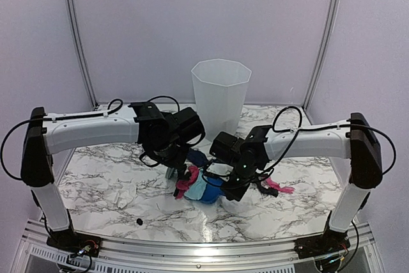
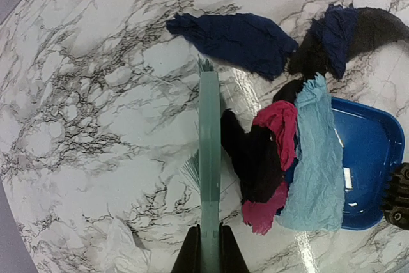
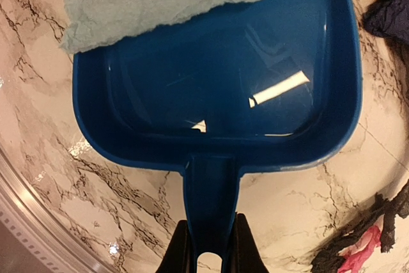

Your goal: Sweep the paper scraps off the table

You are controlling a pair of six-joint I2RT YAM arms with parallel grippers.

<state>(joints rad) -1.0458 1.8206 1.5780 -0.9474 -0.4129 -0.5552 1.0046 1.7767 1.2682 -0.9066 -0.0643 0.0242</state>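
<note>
Colour reference: the worktop is white with a marble pattern of grey-to-black veins. The paper scraps include a navy scrap, a black scrap, a pink scrap and a light blue scrap. The dustpan is glossy deep blue. The brush is pale green. The bin is translucent white. The arms have white links and black joints

Desk: glossy marble-look top, smooth, w/ glare. Dustpan: shiny blue plastic. Scraps: matt, crinkled paper. Brush: smooth pale-green plastic. Bin: frosted translucent plastic. Rail: ribbed metal.
</note>
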